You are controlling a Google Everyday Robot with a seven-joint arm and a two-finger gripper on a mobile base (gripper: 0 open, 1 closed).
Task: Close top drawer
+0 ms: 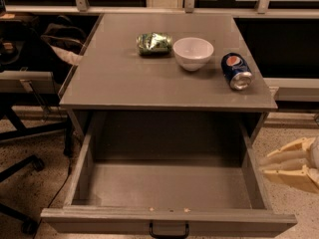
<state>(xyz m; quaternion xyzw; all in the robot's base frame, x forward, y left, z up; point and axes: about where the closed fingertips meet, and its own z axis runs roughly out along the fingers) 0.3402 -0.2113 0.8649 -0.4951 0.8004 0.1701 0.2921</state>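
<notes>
The top drawer (99, 222) of the grey cabinet is pulled far out. Its deep grey box is empty. Its flat front panel lies along the bottom edge of the camera view, with the small black loop handle (169, 229) at the centre. My cream-coloured gripper (271, 166) is at the right edge, just outside the drawer's right side wall (251, 176) and pointing left toward it. It is well above the floor and does not touch the drawer. It holds nothing that I can see.
On the cabinet top (124, 83) lie a green crumpled can (154, 43), a white bowl (193, 52) and a blue Pepsi can (237, 71) on its side. An office chair base (20, 168) stands at the left on the speckled floor.
</notes>
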